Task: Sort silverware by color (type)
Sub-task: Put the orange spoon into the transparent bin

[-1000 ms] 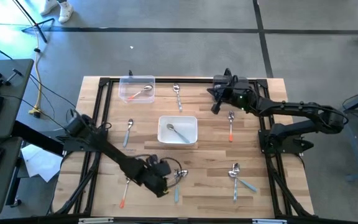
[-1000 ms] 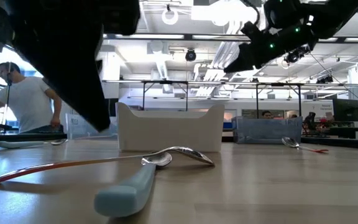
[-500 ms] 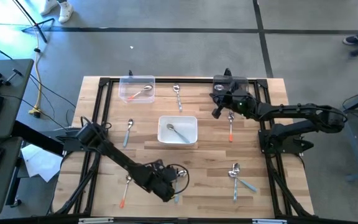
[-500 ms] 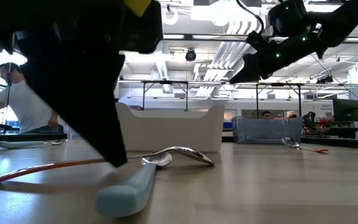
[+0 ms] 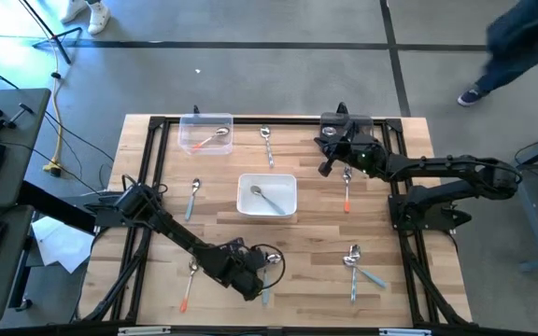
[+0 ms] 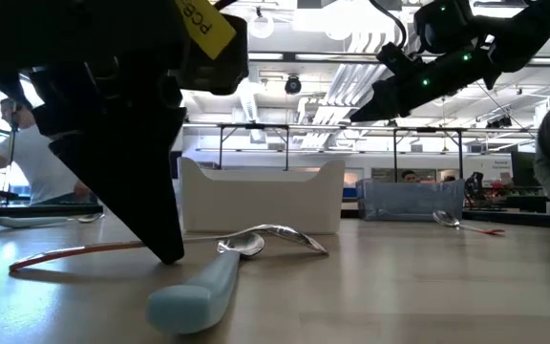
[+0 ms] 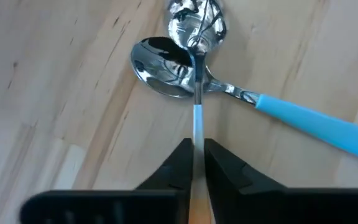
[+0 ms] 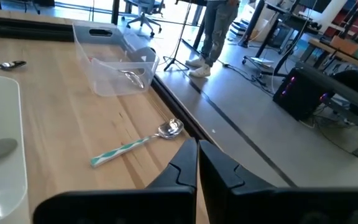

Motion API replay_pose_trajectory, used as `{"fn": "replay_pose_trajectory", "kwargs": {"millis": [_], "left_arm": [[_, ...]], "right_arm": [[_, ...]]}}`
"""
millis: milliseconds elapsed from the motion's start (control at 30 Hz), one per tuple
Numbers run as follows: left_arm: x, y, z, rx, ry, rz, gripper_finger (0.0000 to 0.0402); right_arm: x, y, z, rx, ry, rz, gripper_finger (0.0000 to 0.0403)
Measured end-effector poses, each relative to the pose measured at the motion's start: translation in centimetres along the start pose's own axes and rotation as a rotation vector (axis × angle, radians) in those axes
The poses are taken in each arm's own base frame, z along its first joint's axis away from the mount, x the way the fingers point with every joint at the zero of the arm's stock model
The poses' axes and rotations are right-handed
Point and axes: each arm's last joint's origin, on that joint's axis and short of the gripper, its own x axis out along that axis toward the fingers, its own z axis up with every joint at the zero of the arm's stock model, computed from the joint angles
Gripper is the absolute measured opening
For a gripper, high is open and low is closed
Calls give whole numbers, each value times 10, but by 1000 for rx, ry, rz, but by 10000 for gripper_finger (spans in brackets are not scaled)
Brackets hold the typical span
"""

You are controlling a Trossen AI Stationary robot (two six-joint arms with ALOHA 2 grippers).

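We are early in the sort: one spoon is lying in the clear bin [image 5: 205, 133], one in the white bin [image 5: 267, 196], and most silverware is still lying loose on the table [image 5: 316, 224]. Our left gripper [image 7: 196, 163] is pinching an orange-handled spoon [image 7: 196, 93] by its handle at the near edge, its bowl touching a blue-handled spoon [image 7: 303, 116]; our right gripper [image 8: 197, 163] is hovering closed and empty at the far right.

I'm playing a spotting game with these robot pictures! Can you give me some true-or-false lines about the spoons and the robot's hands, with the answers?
1. The left hand is pinching a spoon handle. True.
2. The white bin has no spoon in it. False: one spoon lies inside.
3. The blue-handled spoon lies on the table. True.
4. The right hand is carrying a spoon. False: its fingers are shut on nothing.
5. The clear bin holds a spoon. True.
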Motion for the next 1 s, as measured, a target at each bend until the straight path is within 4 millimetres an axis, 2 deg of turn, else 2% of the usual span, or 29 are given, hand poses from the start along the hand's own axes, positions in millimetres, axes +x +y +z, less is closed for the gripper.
{"fn": "replay_pose_trajectory", "kwargs": {"millis": [167, 267, 433, 533, 733, 833, 1000], "left_arm": [[-8, 3, -1, 3, 16, 7, 12], [-21, 7, 2, 3, -4, 19, 6], [-56, 24, 15, -16, -65, 62, 6], [-83, 44, 23, -31, -89, 111, 5], [-130, 106, 44, -69, -102, 282, 5], [-147, 146, 59, -50, -100, 363, 5], [-165, 226, 79, -47, -84, 433, 4]], "right_arm": [[0, 0, 0, -25, -2, -1, 0], [0, 0, 0, -44, -3, -1, 0], [0, 0, 1, -77, -10, -3, 0], [0, -1, 3, -99, -21, -7, 0], [-1, -2, 7, -144, -66, -22, 0], [0, -3, 10, -179, -85, -28, 0], [2, -11, 20, -181, -119, -27, 0]]}}
